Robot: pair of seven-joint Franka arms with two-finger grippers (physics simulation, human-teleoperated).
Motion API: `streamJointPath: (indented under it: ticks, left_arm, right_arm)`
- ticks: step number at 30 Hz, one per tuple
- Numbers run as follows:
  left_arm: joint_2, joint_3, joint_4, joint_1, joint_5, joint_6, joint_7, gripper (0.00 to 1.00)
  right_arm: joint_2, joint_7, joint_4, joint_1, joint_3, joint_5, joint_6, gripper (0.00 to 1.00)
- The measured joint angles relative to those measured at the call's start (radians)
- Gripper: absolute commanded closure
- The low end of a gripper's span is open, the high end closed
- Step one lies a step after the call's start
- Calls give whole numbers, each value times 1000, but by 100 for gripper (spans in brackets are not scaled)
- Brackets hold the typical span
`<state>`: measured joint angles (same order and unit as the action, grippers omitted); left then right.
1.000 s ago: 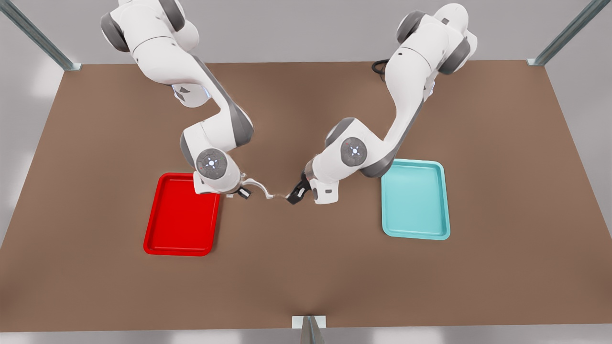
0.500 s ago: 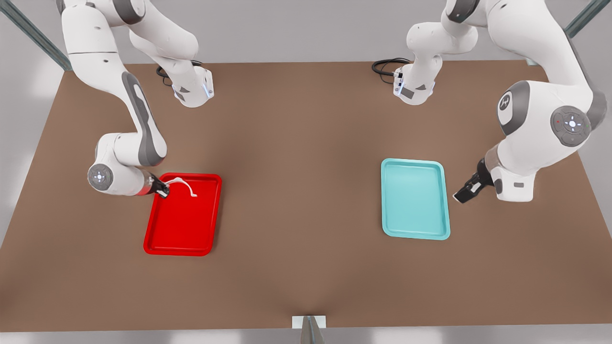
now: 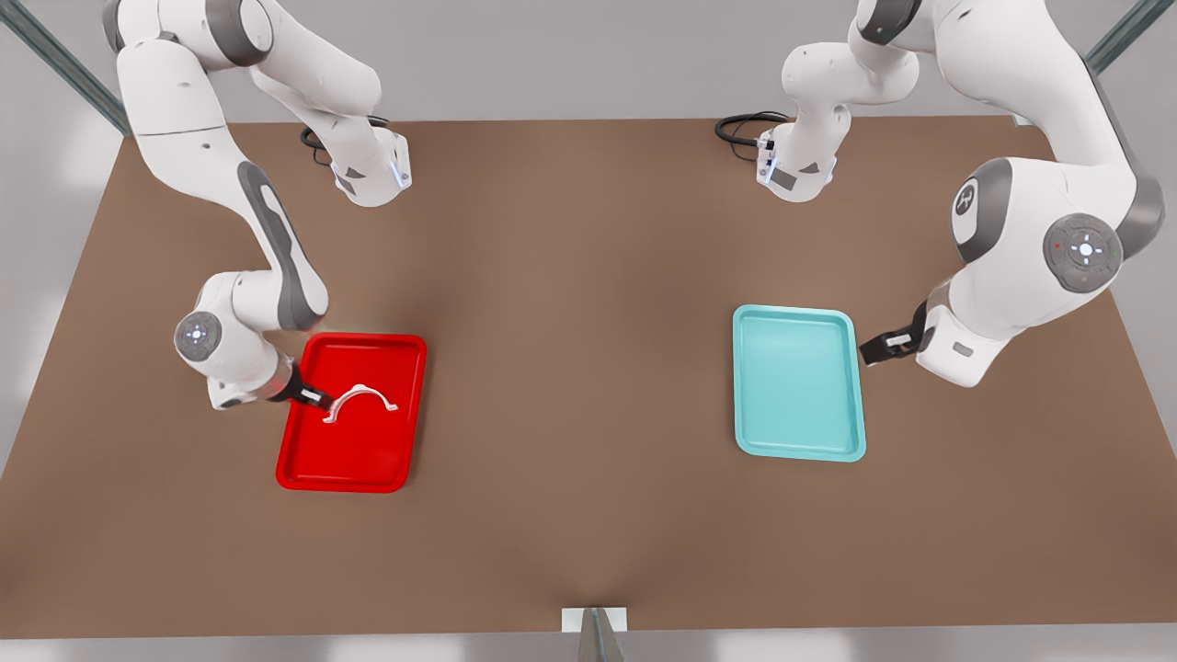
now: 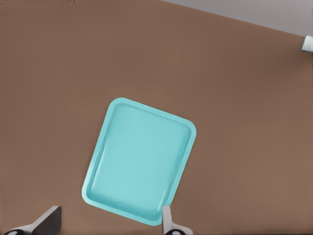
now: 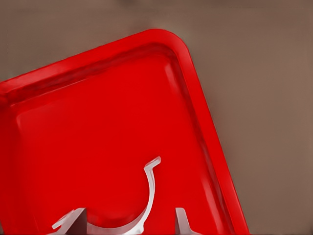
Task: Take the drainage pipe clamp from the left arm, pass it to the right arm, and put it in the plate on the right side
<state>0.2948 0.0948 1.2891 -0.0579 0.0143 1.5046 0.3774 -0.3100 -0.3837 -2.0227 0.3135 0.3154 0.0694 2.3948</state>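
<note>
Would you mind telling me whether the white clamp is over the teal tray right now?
No, the clamp is over the red tray, beside the right tool, far from the teal tray.

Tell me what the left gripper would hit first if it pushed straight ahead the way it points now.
Probably the teal tray. In the front view the left gripper sits just off that tray's edge on the front view's right, fingers open, aimed toward it. Its height above the table is unclear, so it may pass over the rim.
</note>
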Motion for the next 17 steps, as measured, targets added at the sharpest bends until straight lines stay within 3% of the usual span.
streamJointPath:
  ticks: [3, 5, 7, 9, 17]
  left_arm:
    - [1, 0, 0, -2, 1, -1, -51, 0]
    - [1, 0, 0, -2, 1, -1, -80, 0]
    - [1, 0, 0, -2, 1, -2, -106, 0]
    - [1, 0, 0, -2, 0, -3, -129, 0]
    - [5, 4, -1, -4, -1, -2, -201, 0]
  right_arm:
    - [68, 47, 423, -6, 7, -14, -246, 0]
    - [130, 89, 568, -1, -16, -27, -418, 0]
    - [193, 130, 572, -199, -222, -35, -544, 0]
    - [207, 165, 556, -311, -301, -40, -632, 0]
    - [168, 281, 572, -342, -301, -46, -783, 0]
